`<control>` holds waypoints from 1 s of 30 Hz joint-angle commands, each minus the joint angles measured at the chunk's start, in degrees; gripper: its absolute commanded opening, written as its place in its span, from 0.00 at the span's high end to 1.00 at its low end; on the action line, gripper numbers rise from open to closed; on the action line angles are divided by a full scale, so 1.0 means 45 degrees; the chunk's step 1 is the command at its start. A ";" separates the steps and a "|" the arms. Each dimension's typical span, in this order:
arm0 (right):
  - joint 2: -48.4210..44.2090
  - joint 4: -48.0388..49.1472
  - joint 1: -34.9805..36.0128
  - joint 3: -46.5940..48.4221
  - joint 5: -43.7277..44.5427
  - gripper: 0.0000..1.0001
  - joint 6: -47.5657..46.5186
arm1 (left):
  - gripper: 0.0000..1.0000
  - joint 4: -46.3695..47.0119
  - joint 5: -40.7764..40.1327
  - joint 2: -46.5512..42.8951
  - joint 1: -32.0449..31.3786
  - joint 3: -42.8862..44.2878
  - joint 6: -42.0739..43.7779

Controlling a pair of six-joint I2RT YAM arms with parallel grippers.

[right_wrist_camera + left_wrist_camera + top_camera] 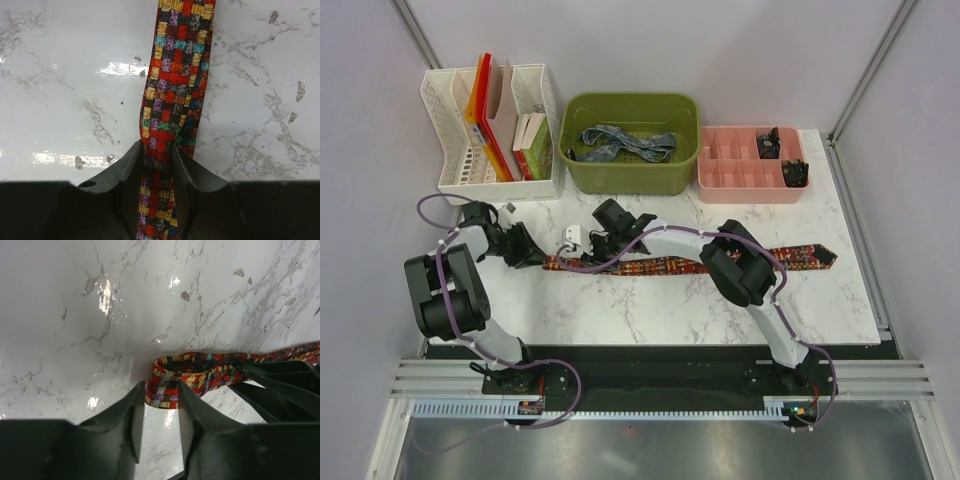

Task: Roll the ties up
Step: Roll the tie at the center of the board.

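Red patterned tie (670, 266) lies flat on the bench (650, 310), running left to right across mid-frame in the top view. Its wide pointed end is at the right and its narrow end at the left, between the two arms. A second, blue-grey tie (625, 143) sits heaped in the green bin (630, 182), upper centre, untouched.

Left claw (160, 390): fingers part-open, one either side of the tie's narrow end, which is doubled over into a small first fold. Tips sit right at the fabric edges. Cannot tell whether they pinch it or only bracket it.

Right claw (156, 146): closed down on the tie a little further along. The cloth bunches narrower where it passes between the fingers, so it reads as gripped.

Handling judgement: light, limp woven fabric with no stiffness of its own, likely to slide on the glossy marble. A loose roll would probably spring open or skew. Best hold is the folded narrow end, pinched across its width, with the other claw keeping the length taut and straight.
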 commanded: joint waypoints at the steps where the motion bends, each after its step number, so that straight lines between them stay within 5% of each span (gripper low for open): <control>1: 0.0278 0.0001 0.0009 0.0409 -0.0426 0.64 0.0249 | 0.69 0.0550 0.0675 -0.0023 -0.0010 -0.0089 0.0169; 6: 0.0316 0.0098 0.0028 0.0487 -0.0387 0.65 0.0503 | 0.92 0.0160 0.0695 -0.1000 -0.0030 0.0047 -0.0339; 11: 0.0316 0.0372 0.0009 0.0487 -0.0251 0.63 0.0874 | 0.98 -0.0153 0.0499 -0.1567 -0.0400 0.0184 -0.0710; 16: -0.0112 0.0664 -0.0088 0.0662 -0.0134 0.34 0.2140 | 0.98 -0.0367 -0.0748 -0.2074 -0.1101 0.0243 -0.0846; 21: -0.1223 0.1191 -0.0732 0.0586 -0.0992 0.25 0.5279 | 0.98 -0.0387 -0.2526 -0.2874 -0.1865 0.0243 -0.1023; 30: -0.2593 0.4822 -0.2548 -0.2928 -0.2965 0.56 1.2137 | 0.98 -0.0407 -0.4538 -0.3345 -0.3893 0.0536 -0.1413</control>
